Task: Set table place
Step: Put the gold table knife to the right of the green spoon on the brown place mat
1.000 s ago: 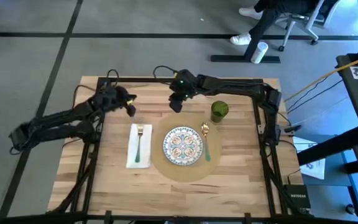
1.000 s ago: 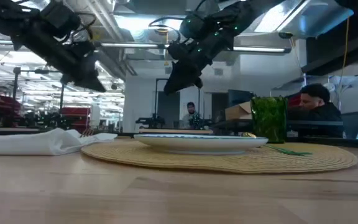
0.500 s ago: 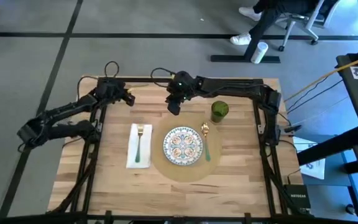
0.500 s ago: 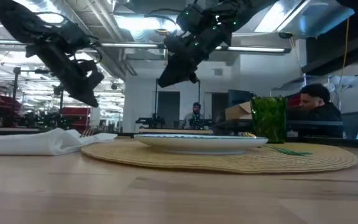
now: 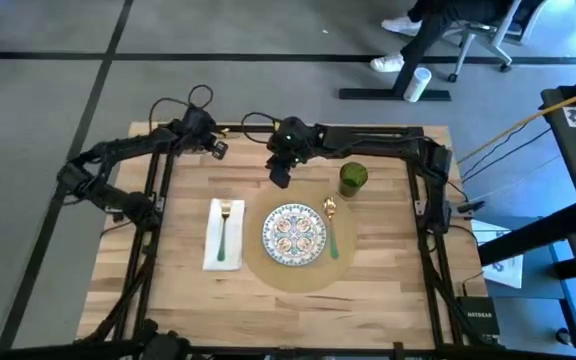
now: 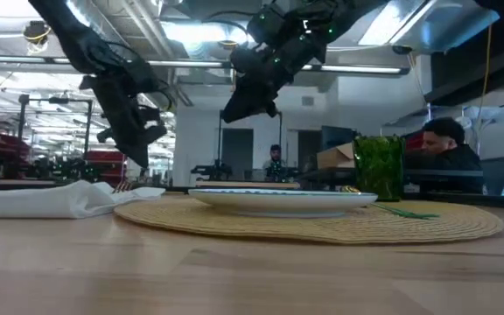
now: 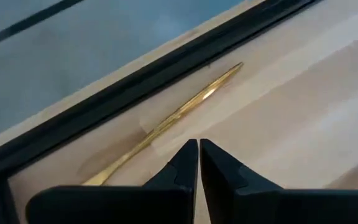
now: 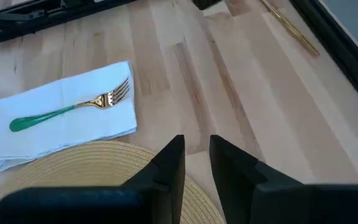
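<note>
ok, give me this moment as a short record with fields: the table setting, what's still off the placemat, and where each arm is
placemat: round, tan, on the table
plate: patterned, centred on the placemat
fork: green handle, lying on the white napkin, left of the placemat
spoon: green handle, right of the plate
green cup: by the placemat's far right edge
gold utensil: slim, lying along the table's far edge
left gripper: shut, above the gold utensil
right gripper: slightly open, empty, above the far middle of the table

Table (image 5: 378, 290) with placemat (image 5: 298, 275), napkin (image 5: 211, 245), cup (image 5: 353, 178)
</note>
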You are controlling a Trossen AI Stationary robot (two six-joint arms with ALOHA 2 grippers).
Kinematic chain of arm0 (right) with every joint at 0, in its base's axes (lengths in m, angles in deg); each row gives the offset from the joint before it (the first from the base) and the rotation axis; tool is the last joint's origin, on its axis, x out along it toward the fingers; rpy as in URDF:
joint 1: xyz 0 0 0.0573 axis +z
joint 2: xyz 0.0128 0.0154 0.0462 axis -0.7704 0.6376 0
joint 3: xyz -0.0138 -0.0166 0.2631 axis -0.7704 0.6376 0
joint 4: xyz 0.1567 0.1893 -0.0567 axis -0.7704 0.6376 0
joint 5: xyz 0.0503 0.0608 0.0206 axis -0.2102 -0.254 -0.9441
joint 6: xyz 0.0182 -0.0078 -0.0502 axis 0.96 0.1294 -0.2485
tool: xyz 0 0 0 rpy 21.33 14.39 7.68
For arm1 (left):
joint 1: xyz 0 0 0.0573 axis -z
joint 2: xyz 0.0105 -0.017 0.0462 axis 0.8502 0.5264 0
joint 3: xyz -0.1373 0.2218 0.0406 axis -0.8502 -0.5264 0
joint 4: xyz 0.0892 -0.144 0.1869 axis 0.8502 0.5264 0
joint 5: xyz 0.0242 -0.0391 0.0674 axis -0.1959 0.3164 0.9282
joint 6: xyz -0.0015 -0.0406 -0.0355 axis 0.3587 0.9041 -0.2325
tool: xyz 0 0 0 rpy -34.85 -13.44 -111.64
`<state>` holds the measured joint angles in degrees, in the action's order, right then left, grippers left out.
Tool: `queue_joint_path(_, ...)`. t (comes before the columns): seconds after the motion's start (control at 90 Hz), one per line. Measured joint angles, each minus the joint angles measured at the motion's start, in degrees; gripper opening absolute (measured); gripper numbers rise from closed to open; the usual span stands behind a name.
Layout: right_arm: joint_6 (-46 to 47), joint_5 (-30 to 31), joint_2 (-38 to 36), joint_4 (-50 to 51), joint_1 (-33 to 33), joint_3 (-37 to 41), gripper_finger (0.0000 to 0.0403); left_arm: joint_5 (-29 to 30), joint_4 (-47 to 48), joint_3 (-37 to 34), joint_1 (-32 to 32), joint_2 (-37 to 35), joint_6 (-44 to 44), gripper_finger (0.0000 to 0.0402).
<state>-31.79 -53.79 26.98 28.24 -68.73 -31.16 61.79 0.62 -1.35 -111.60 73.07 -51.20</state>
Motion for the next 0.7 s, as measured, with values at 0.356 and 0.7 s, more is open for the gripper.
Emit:
queue_joint_path(0.356, -0.03, -0.02, 0.00, 0.41, 0.00, -1.23, 0.0062, 9.64, 2.11, 3.20, -1.28, 5.88, 1.11, 0.0000)
queue_joint_path(0.7, -0.16, -0.09, 0.00, 2.08, 0.00, -3.66, 0.0062, 9.93, 1.15, 6.26, -1.55, 12.22, 1.00, 0.0000)
